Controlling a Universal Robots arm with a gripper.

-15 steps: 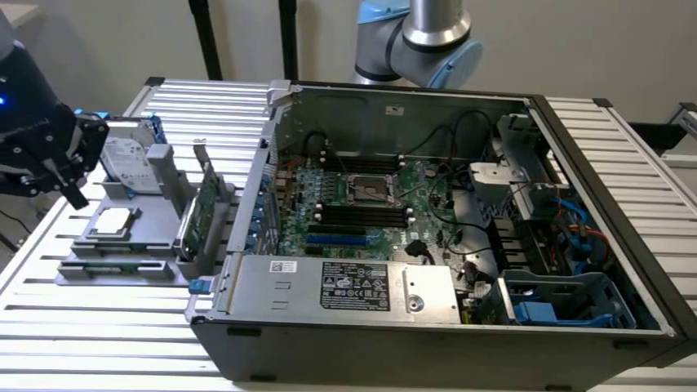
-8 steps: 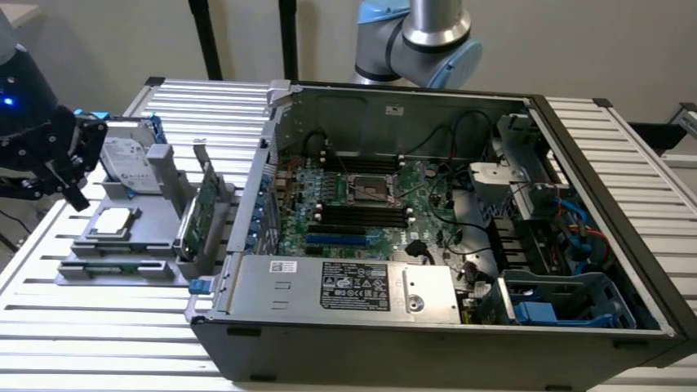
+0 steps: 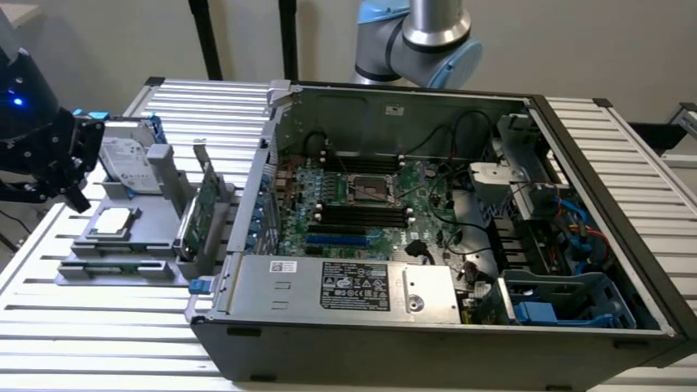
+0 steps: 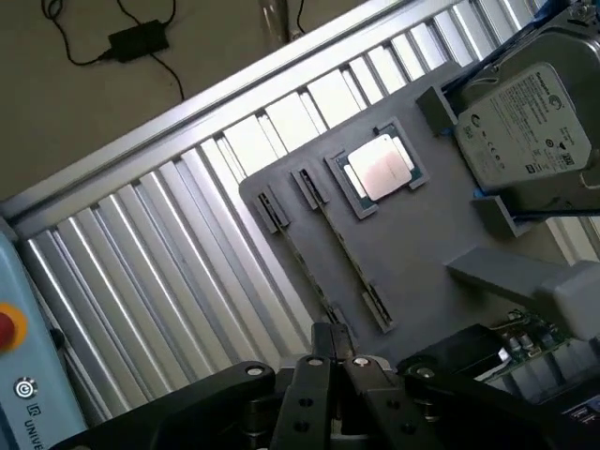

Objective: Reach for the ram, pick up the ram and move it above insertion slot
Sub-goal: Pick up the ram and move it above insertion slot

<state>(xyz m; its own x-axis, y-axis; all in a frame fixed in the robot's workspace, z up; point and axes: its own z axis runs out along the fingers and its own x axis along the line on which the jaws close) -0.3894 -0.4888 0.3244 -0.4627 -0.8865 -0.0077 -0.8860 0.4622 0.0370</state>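
Observation:
The ram (image 3: 116, 269) is a thin green strip standing on edge in a clip slot along the near edge of the grey fixture tray (image 3: 153, 237). The wrist view shows the ram (image 4: 321, 264) as a narrow line between grey clips. My gripper (image 3: 77, 200) hangs above the tray's side at the exterior view's left, apart from the ram. Its black fingers (image 4: 314, 375) are shut together with nothing between them. The black insertion slots (image 3: 365, 214) lie on the motherboard inside the open computer case.
The tray also holds a square silver processor (image 3: 114, 221), a hard drive (image 3: 130, 163) and an upright green expansion card (image 3: 196, 216). The open case (image 3: 436, 327) stands at the tray's right on a slatted aluminium table (image 3: 98, 327). A blue pendant (image 4: 23, 375) sits nearby.

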